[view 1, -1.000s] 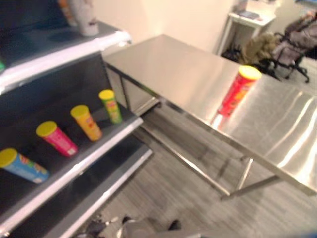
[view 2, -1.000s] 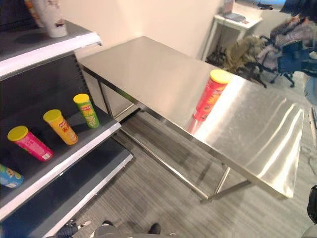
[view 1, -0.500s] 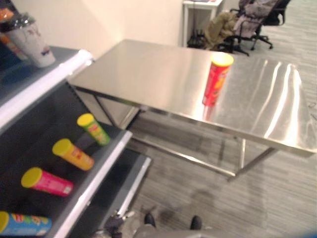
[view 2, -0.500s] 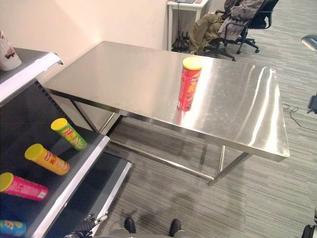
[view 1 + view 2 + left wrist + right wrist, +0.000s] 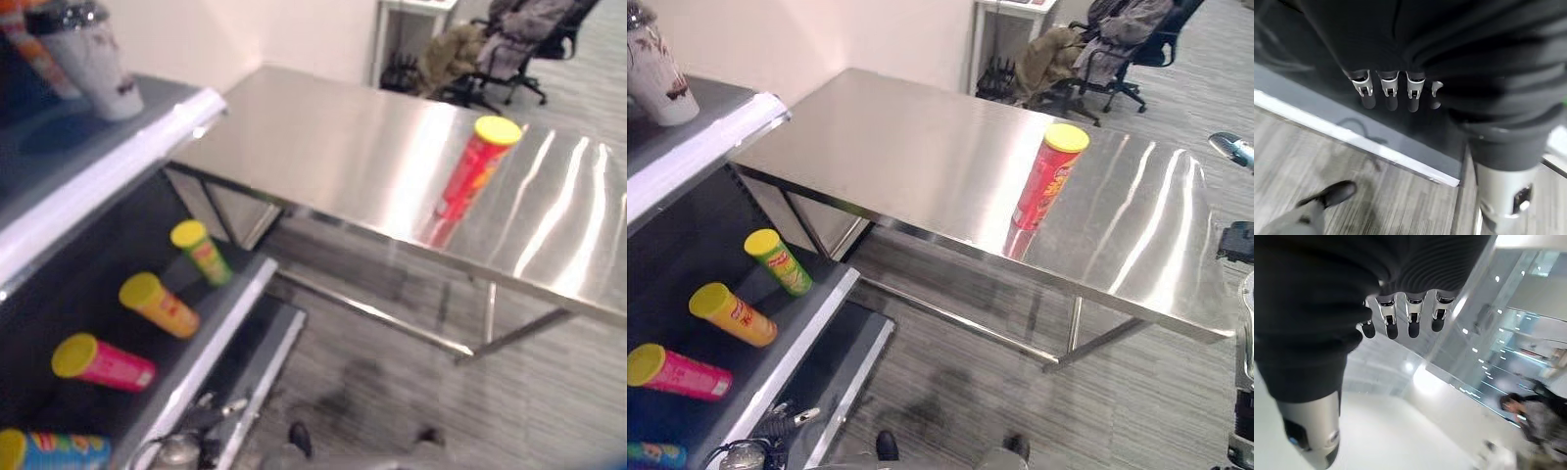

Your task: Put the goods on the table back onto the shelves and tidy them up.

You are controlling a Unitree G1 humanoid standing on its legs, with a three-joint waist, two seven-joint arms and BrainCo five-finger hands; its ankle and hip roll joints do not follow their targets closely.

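Note:
A red can (image 5: pixel 1043 181) with a yellow lid stands upright on the steel table (image 5: pixel 901 147), near its front edge. On the dark shelf (image 5: pixel 798 338) to the left stand a green can (image 5: pixel 779 262), an orange can (image 5: pixel 733 315), a pink can (image 5: pixel 678 372) and a blue can (image 5: pixel 49 452), all upright. My left hand (image 5: pixel 1388 88) hangs low beside a grey shelf board, fingers relaxed and holding nothing. My right hand (image 5: pixel 1410 313) is raised with relaxed, empty fingers. Both hands are far from the red can.
A white cup (image 5: pixel 656 64) stands on the upper shelf (image 5: pixel 715 137). Behind the table are an office chair (image 5: pixel 1107 39) draped with clothes and a white side table (image 5: pixel 1014 10). Grey floor lies between shelf and table. A person (image 5: pixel 1528 421) shows in the right wrist view.
The whole picture has shifted, so the camera has moved. The red can and the shelf cans stand where they were.

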